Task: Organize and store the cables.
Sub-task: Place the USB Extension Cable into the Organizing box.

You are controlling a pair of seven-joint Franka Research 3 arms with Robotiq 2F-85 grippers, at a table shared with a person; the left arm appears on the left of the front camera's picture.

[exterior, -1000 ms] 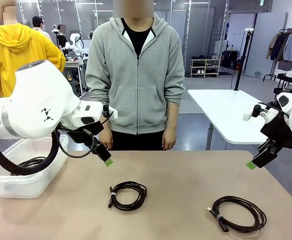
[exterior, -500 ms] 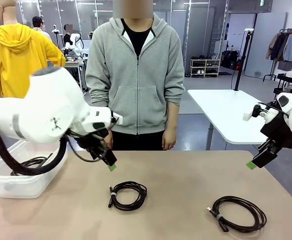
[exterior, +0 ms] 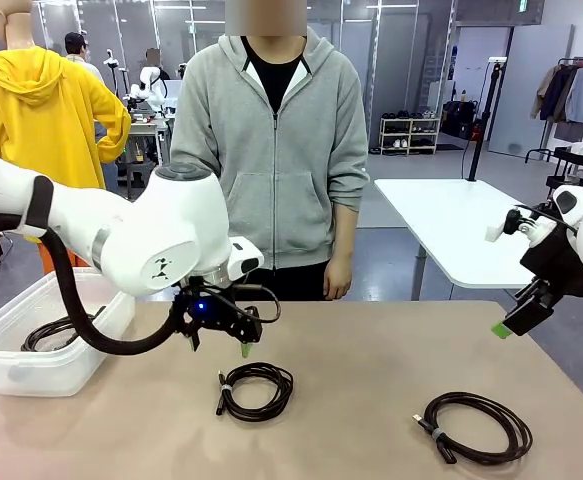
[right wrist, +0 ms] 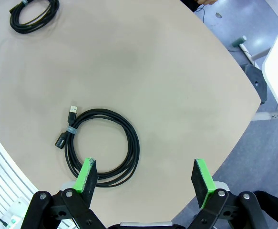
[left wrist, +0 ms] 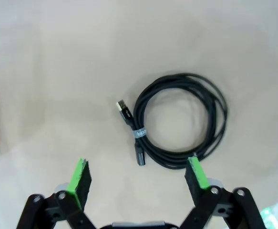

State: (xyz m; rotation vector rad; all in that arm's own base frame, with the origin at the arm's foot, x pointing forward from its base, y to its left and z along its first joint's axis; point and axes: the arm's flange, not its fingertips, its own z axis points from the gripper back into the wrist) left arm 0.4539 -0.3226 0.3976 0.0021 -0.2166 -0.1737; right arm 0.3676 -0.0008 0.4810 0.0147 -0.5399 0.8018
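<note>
Flat on the tan counter (exterior: pixel 371 350), near its middle: one coiled cable (exterior: pixel 256 390), tied with a small grey band (left wrist: pixel 139 133). Toward the robot's right, well apart from the first: a second coiled cable (exterior: pixel 474 427), also lying flat. Inside the clear bin (exterior: pixel 11 372) at the counter's left edge: a third cable (exterior: pixel 56 330). Just above the first coil, pointing down: the left pincer (left wrist: pixel 138 175), spread wide, grasping nothing. Raised above the counter's right part: the right pincer (right wrist: pixel 146 175), likewise spread and empty. At the far side: a person (exterior: pixel 276 150) in a grey hoodie, arms down.
</note>
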